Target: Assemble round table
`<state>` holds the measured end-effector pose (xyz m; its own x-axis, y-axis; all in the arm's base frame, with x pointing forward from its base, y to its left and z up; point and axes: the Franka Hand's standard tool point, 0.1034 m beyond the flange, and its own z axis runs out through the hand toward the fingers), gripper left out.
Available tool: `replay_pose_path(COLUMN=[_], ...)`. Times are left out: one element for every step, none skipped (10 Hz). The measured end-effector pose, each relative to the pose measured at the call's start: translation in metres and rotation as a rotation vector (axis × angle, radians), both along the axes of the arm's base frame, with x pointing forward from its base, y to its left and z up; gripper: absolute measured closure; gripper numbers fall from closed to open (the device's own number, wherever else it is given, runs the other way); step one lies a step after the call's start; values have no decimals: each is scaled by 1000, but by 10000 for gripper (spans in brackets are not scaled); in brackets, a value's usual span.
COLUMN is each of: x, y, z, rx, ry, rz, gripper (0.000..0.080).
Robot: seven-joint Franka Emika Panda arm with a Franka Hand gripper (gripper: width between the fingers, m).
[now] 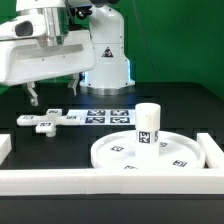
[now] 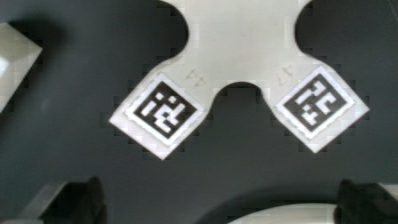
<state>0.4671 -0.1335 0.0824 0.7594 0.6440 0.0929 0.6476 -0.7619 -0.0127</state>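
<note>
Over the dark surface (image 1: 170, 105), at the exterior view's left, hangs the white arm (image 1: 55, 50), the largest thing in sight, with its jaws pointing down. A white border wall (image 1: 90, 182) runs along the near edge and turns up at both ends. Just behind it, toward the exterior view's right, lies the rimmed round disc (image 1: 115, 152). The marker board (image 1: 106, 117) lies flat near the middle, between the disc and the arm's base. Just beside it, on the exterior view's left, the cross-shaped foot piece (image 1: 48, 121) lies flat, under the jaws and apart from them. The short cylinder leg (image 1: 148, 125) stands upright on the disc.

Only the exterior view shows the disc with the leg, the marker board and the whole layout, but it is too small to settle how the jaws stand. The wrist view does settle it. Two dark fingertips (image 2: 71, 200) sit at opposite edges of the picture, so the jaws are spread wide with nothing held between them. That view also gives a close look at the foot piece (image 2: 240, 45), where two of its arms end in diamond-set tags (image 2: 164, 110), sharp enough to show their patterns. A pale curved edge between the fingertips and a white strip at one side are cut off; I cannot tell what they are.
</note>
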Motion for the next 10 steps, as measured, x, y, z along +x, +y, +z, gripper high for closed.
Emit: replay_pose_path(x=[0,1,0,0,0,0,3,1,3,2], y=[-2,-8,-10,-9,-3,7,7,11,16,14], z=[-1,-4,-5,-5,-6,-8,-10,-14,-15,-16], rx=[-4,-20,-24,-24,-25,-43,-61,-74,-83,-82], ry=[-4,-14,-8,-7,14,68,92,145,164,162], rz=[-2,-14,-24,-25,-48,-49,-1,-10,9,33], gripper=[150,150,150,150,150,150,150,150,150,150])
